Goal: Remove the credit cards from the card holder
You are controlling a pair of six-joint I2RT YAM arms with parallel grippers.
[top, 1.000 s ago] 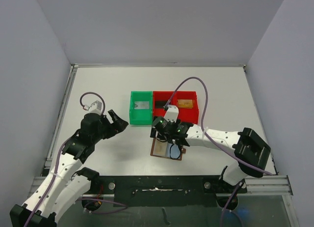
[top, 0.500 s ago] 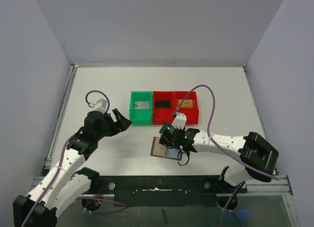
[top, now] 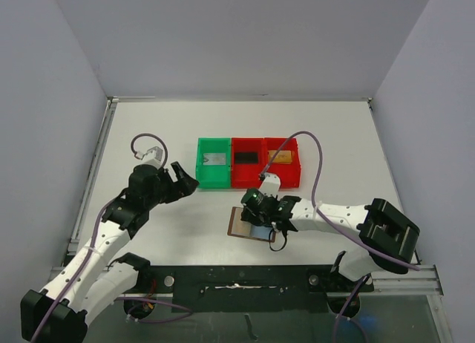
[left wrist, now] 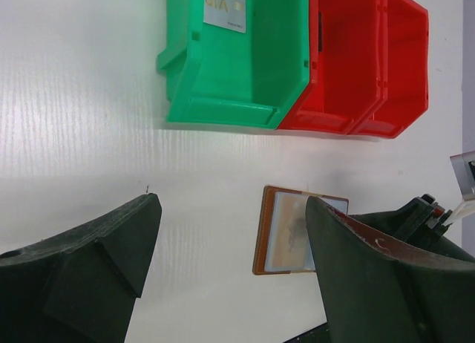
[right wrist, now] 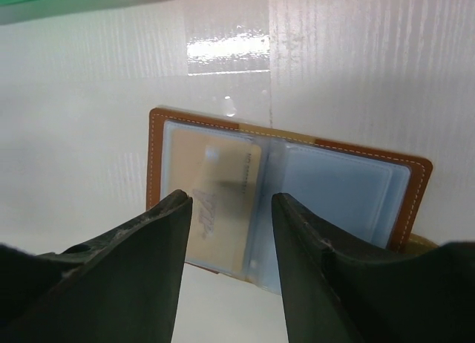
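The brown card holder [top: 239, 226] lies open and flat on the table in front of the bins. In the right wrist view its pale blue sleeves [right wrist: 334, 187] face up, and a gold credit card [right wrist: 219, 198] sits inside the left sleeve. My right gripper [right wrist: 228, 203] hovers just over that card, open with a narrow gap and nothing between its fingers. From above, the right gripper [top: 258, 218] covers the holder's middle. My left gripper [left wrist: 231, 209] is open wide and empty, up over the table left of the holder [left wrist: 286, 232]; the top view puts it [top: 185, 181] beside the green bin.
A green bin [top: 202, 176] and two red bins [top: 249, 181] [top: 296, 165] stand in a row behind the holder. The green one holds a pale card [left wrist: 225, 7], the middle one a dark card [top: 246, 157], the right one a gold card [top: 279, 156].
My right gripper came down and forward from the red bins onto the holder, and its jaws narrowed. The left arm reached slightly further toward the green bin.
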